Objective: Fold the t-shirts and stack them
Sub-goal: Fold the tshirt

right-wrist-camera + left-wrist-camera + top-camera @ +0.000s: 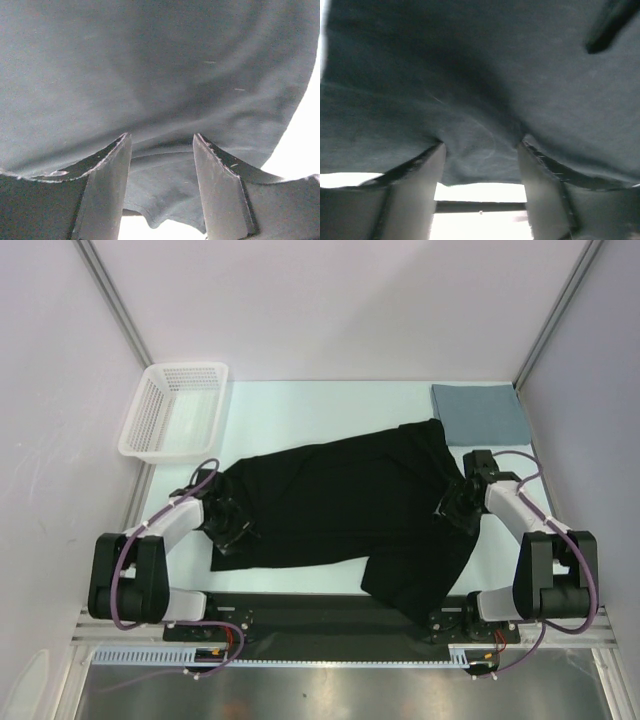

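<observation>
A large black t-shirt (340, 505) lies spread out and rumpled across the middle of the table. One end hangs toward the front edge at the right. My left gripper (232, 525) sits low at the shirt's left edge. In the left wrist view the left gripper (481, 145) stands open, with the black cloth (470, 75) lying between and beyond its fingertips. My right gripper (452, 508) rests on the shirt's right side. It is open too (161, 136), with a fold of the black cloth (150, 65) between its fingers. A slate grey-blue t-shirt (480, 412) lies folded flat at the back right.
A white mesh basket (140, 435) stands at the back left corner, with nothing showing inside it. White walls close in the table on three sides. Bare pale tabletop (320, 405) shows behind the black shirt.
</observation>
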Tool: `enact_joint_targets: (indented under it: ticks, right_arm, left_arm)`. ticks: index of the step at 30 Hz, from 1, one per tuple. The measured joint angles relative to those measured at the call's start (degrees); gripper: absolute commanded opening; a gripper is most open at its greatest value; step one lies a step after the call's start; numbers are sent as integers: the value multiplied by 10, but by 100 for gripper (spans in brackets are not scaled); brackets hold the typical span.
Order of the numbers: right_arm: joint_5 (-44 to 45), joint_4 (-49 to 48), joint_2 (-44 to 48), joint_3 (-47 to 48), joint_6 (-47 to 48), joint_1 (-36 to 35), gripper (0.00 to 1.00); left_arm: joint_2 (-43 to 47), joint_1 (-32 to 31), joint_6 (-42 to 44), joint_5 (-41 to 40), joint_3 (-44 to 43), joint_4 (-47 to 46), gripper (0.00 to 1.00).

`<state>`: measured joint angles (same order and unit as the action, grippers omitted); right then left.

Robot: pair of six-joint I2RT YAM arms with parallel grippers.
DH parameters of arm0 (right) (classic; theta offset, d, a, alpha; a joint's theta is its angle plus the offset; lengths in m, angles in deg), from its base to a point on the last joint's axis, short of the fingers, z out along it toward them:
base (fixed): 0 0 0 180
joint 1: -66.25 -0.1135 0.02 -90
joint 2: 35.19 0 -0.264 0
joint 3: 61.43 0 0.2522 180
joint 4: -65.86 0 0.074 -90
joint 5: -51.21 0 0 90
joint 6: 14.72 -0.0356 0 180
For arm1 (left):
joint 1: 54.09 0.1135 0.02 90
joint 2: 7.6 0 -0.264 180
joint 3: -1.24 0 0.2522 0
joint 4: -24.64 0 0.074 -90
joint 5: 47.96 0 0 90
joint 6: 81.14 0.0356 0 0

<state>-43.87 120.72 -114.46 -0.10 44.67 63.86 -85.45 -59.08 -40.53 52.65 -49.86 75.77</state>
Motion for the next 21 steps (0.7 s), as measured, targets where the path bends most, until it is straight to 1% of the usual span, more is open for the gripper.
enact_joint_targets:
  ticks: [1, 2, 4, 5, 6, 8, 13, 16, 20, 21]
  right_arm:
    - [1, -2, -1, -7, -3, 8, 56]
    - [1, -3, -4, -14, -5, 21, 56]
    - [3, -8, -17, -16, -5, 40, 55]
    - [3, -11, -22, -16, -5, 44, 55]
    - [3, -14, -29, -14, -4, 47, 55]
    - [3, -18, -37, -12, -2, 48, 56]
    - [-4, -28, -38, -1, 1, 55, 56]
    - [-6, -32, -38, 5, 1, 65, 56]
    - [-7, -30, -41, 16, 2, 80, 56]
    - [-8, -29, -44, 22, 2, 83, 56]
  left_arm:
    - [-7, 4, -1, 3, 0, 1, 47]
    - [-11, 10, 1, 6, 1, 1, 32]
    - [-19, 19, 0, 17, 5, -5, 18]
    - [-22, 23, 2, 22, 7, -9, 7]
    - [-24, 27, 1, 30, 9, -12, 2]
    - [-28, 31, 4, 40, 10, -18, 0]
    - [-13, 32, 5, 37, 17, -19, 0]
    - [24, 39, 5, 29, 41, -12, 0]
    - [86, 67, 3, 24, 73, 41, 0]
    - [95, 71, 3, 23, 74, 57, 4]
